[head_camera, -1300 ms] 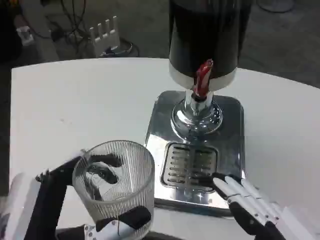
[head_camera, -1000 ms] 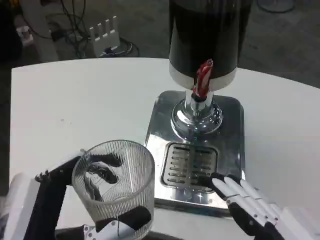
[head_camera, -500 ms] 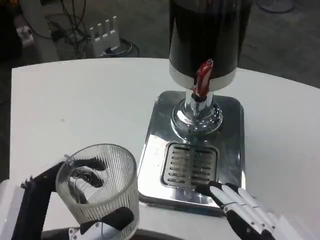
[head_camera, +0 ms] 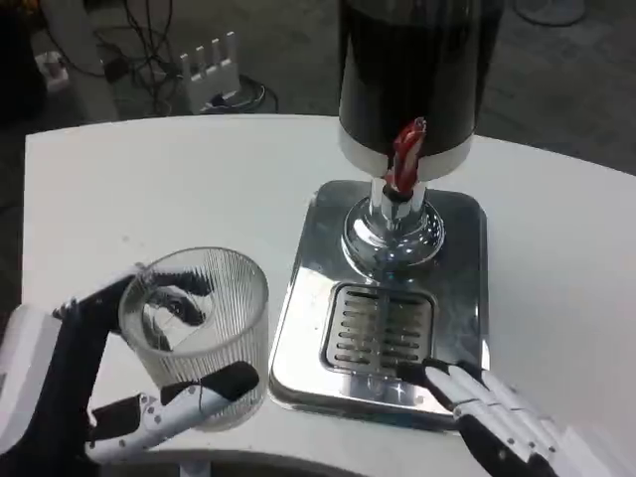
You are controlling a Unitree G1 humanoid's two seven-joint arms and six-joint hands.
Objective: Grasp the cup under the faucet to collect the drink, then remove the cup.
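A ribbed clear glass cup (head_camera: 199,333) stands upright at the lower left, to the left of the dispenser's steel base (head_camera: 303,288). My left hand (head_camera: 99,383) holds it, fingers round the far side and the thumb across its near wall. The dark drink dispenser (head_camera: 417,70) stands at the top, its red faucet lever (head_camera: 405,154) above the slotted drip grate (head_camera: 380,328). My right hand (head_camera: 492,412) hovers with spread fingertips above the base's near right corner, holding nothing.
The white table (head_camera: 149,199) stretches to the left and behind the cup, and its near edge runs just below my hands. Beyond the far edge, a white power strip (head_camera: 209,65) and cables lie on the floor.
My left hand has carried the cup leftwards, away from the drip grate, and now holds it a little farther from the near edge. The right hand has barely shifted.
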